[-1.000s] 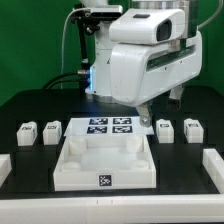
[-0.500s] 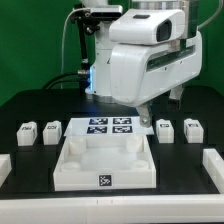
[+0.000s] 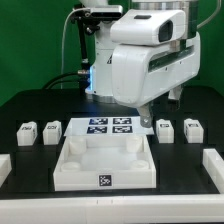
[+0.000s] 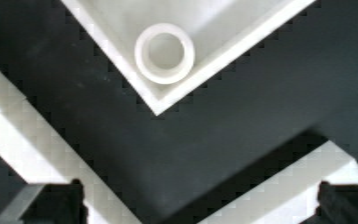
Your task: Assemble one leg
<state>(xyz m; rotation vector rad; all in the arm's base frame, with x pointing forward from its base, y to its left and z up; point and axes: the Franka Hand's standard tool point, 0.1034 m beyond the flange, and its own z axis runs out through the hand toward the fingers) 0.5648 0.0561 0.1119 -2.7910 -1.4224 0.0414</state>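
Now gripper (image 4: 197, 205) wide open, empty, touching nothing; fingertips (image 4: 51, 200) over black table (image 4: 194, 150) near panel (image 4: 229, 40) corner w/ round socket (image 4: 165, 52). Arm (image 3: 145, 55) upper center of ext. view, wrist pointing down. Leg (image 3: 165, 129) mid-right on table, near marker board (image 3: 110, 126).

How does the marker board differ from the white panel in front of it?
The marker board is thin and flat; the panel has raised walls. The marker board shows four tags; the panel shows one, on its near wall. The panel is larger than the marker board. Both are white and lie on the black table.
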